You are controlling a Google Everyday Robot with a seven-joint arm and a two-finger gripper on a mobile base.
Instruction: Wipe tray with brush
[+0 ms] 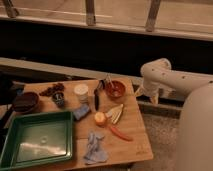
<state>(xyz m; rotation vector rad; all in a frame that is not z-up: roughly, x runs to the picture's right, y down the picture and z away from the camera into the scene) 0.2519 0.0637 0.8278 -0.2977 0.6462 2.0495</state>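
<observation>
Nearest you, the blue cloth [95, 148] lies at the front of the worktop [135, 145], left of the hand and well in front of it. The green tray [70, 135] sits further left still, at the front-left corner. Beyond them comes an orange [100, 118], then the dark-handled brush [96, 99], lying flat to the hand's left with the red bowl [115, 90] between them. Your hand [142, 92] hangs at the worktop's right edge, near the bowl. It is open.

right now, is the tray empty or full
Empty: only bare green floor shows inside the tray. Gripper hangs beside the table.
</observation>
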